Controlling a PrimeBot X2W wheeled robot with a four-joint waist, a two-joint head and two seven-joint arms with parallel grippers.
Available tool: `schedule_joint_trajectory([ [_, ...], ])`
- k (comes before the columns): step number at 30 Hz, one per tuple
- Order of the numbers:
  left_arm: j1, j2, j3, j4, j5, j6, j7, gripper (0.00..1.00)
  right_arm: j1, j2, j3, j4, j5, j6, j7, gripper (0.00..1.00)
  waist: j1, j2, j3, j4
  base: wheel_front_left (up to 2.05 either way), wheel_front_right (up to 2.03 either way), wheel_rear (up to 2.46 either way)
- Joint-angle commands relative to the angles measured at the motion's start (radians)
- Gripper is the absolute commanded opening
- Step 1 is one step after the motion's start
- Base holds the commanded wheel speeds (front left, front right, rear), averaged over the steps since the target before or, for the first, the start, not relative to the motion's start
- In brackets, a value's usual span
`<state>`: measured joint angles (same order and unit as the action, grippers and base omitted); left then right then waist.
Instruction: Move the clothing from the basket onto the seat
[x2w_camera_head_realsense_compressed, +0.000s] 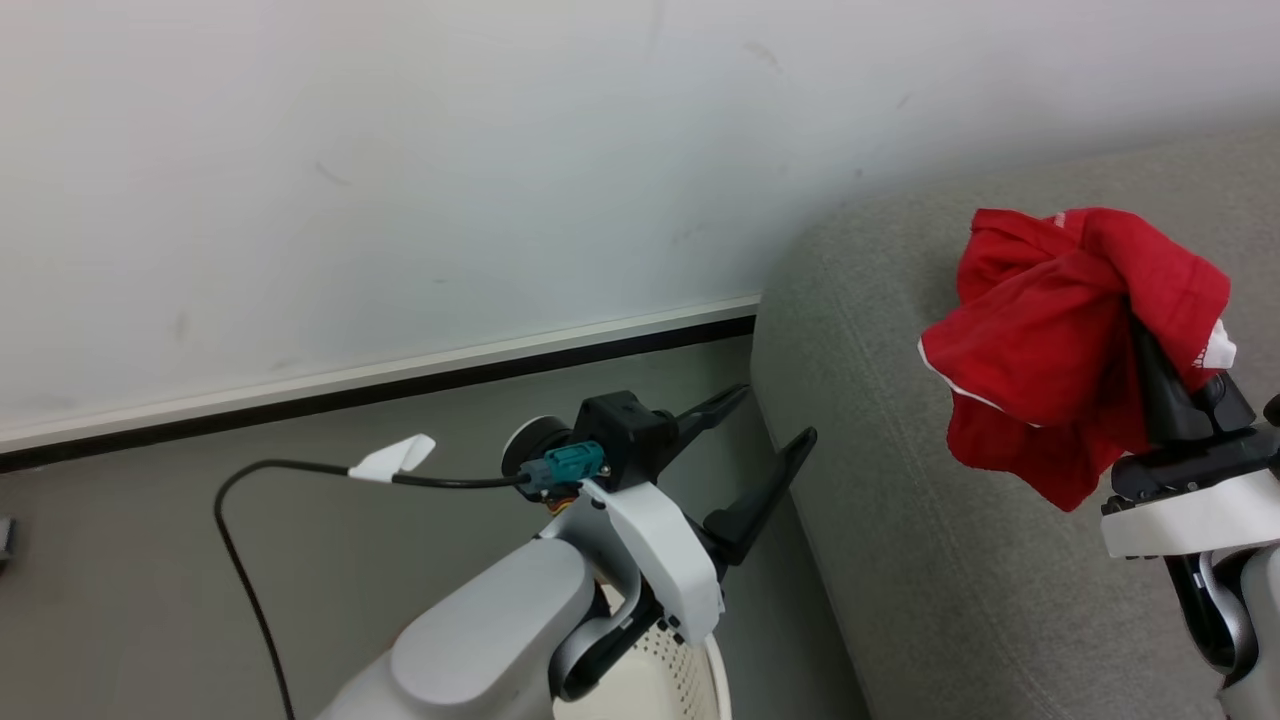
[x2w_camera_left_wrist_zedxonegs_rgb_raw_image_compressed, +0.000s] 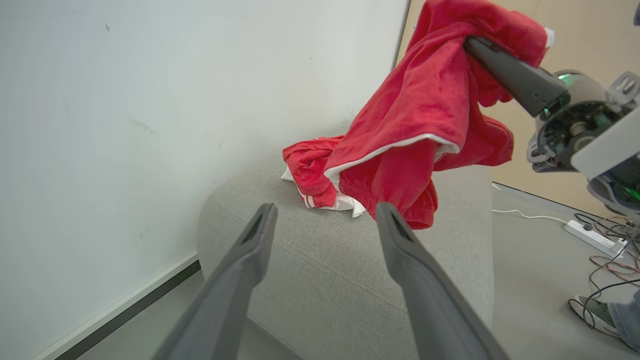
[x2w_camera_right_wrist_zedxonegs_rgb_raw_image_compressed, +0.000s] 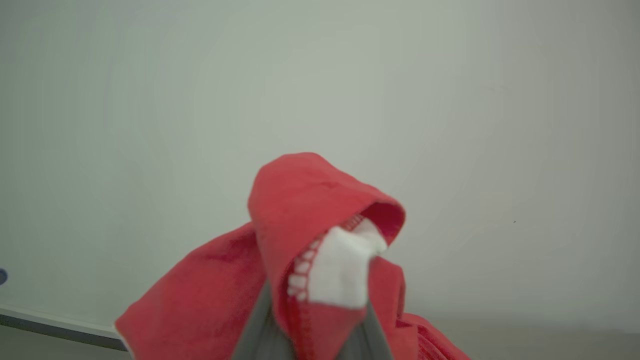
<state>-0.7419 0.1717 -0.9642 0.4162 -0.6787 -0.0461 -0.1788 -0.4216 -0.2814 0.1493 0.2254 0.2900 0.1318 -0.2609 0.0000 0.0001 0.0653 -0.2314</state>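
**Right gripper** (x2w_camera_head_realsense_compressed: 1150, 365): fingers drawn close together and clenched on a red garment (x2w_camera_head_realsense_compressed: 1040, 340). The fabric drapes over the fingertips and hides them.

**Left gripper** (x2w_camera_head_realsense_compressed: 775, 415): fingers spread wide, holding and touching nothing. It is raised above the basket (x2w_camera_head_realsense_compressed: 665, 690), just beside the end of the sofa (x2w_camera_head_realsense_compressed: 900, 520).

**Red garment, held:** soft bright red cloth, bunched, with a thin white stripe along one hem, a ribbed edge at the bottom and a white patch by the fingers. It hangs over the sofa with its long axis running downward from the grip. Whether the lowest edge touches the cushion cannot be told.

**Second red garment** (x2w_camera_left_wrist_zedxonegs_rgb_raw_image_compressed: 310, 170): crumpled, with white stripes, lying on the sofa near the wall (x2w_camera_head_realsense_compressed: 400, 180).
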Motion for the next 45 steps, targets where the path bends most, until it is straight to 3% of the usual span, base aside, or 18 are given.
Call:
schedule_joint_trajectory([
  [1,-0.011,0.007,0.001,-0.006,0.014,0.002,-0.008,1.00,0.017,0.000,-0.014,-0.015,-0.010,-0.002,-0.002,0.00,0.0000,-0.0001,0.020,-0.046,0.00,0.00,0.00],
  [12,-0.040,0.026,-0.007,-0.026,0.028,0.008,0.006,1.00,0.028,0.020,-0.061,-0.075,-0.032,-0.002,-0.002,0.00,0.0000,-0.0001,0.085,-0.132,0.00,0.00,0.00],
  [23,-0.086,0.044,-0.021,-0.057,0.047,0.002,0.021,1.00,-0.033,0.028,-0.115,-0.104,-0.031,-0.002,-0.002,0.00,0.0000,-0.0001,0.193,-0.111,0.00,0.00,0.00],
  [32,-0.140,0.064,-0.029,-0.093,0.066,-0.005,0.053,1.00,-0.163,-0.050,-0.198,-0.042,-0.062,-0.002,-0.002,0.00,0.0000,-0.0001,0.328,-0.058,0.00,0.00,0.00],
  [40,-0.181,0.076,-0.025,-0.114,0.073,-0.013,0.055,1.00,-0.252,-0.140,-0.359,0.037,-0.043,-0.002,0.000,0.00,0.0000,-0.0001,0.441,0.020,0.00,0.00,0.00],
  [45,-0.202,0.083,-0.018,-0.116,0.074,-0.013,0.050,1.00,-0.322,-0.184,-0.407,0.132,-0.018,-0.002,0.059,0.00,0.0000,-0.0001,0.496,0.063,0.00,0.00,0.00],
])
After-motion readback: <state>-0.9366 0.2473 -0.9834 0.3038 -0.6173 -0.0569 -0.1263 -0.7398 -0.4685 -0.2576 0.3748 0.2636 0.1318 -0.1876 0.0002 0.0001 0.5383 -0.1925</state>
